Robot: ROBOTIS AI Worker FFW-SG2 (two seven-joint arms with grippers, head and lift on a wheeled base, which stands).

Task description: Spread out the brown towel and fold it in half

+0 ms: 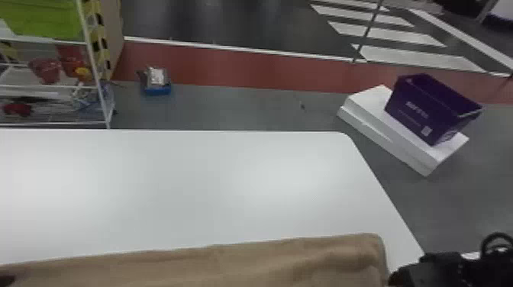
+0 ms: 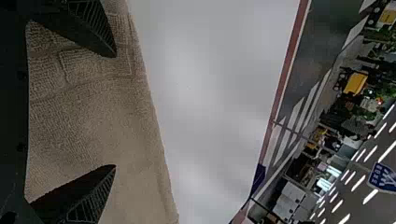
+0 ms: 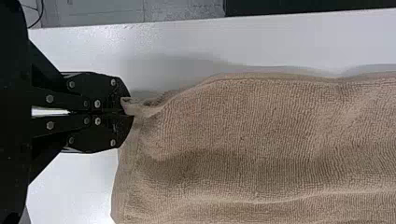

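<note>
Brown towel point(image 1: 229, 265) on the worktop point(image 1: 191, 183), near side: light and limp, likely to sag unless held by its corners. Right gripper point(image 3: 127, 112) pinches one end; left gripper point(image 2: 115, 111) gapes over the cloth.

The robot's right gripper point(image 1: 414, 273) is black in the head view, with a thick black cable point(image 1: 496, 236) looping beside it. In the right wrist view, that gripper point(image 3: 127, 112) has dark plates with rounded outer edges, narrow straight links point(image 3: 63, 99) and small silvery screws point(image 3: 97, 103). On the left arm, black fingers point(image 2: 88, 196) taper like wedges, their sides marked by slanting ridges, and the broad black housing point(image 2: 14, 112) behind them bears small dark round spots
</note>
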